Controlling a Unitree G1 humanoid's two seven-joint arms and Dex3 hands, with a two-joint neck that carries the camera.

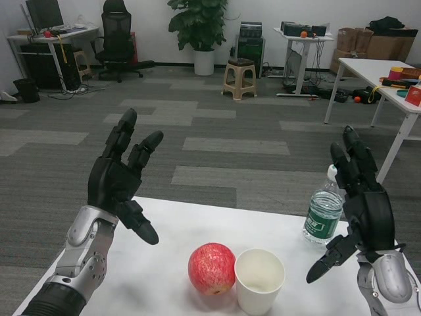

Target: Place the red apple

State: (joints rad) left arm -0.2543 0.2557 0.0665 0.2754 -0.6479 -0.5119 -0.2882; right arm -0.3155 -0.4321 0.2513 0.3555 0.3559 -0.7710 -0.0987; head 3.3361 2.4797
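Apple (212,268) sits on the table (164,230), touching the paper cup (260,280); water bottle (323,209) stands near. Left hand (122,181) and right hand (360,204) hover wide, holding nothing.

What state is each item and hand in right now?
red apple: on the table, unheld, against the cup
white cup: upright, empty
water bottle: upright, capped
left hand: raised, open, empty
right hand: raised, open, empty
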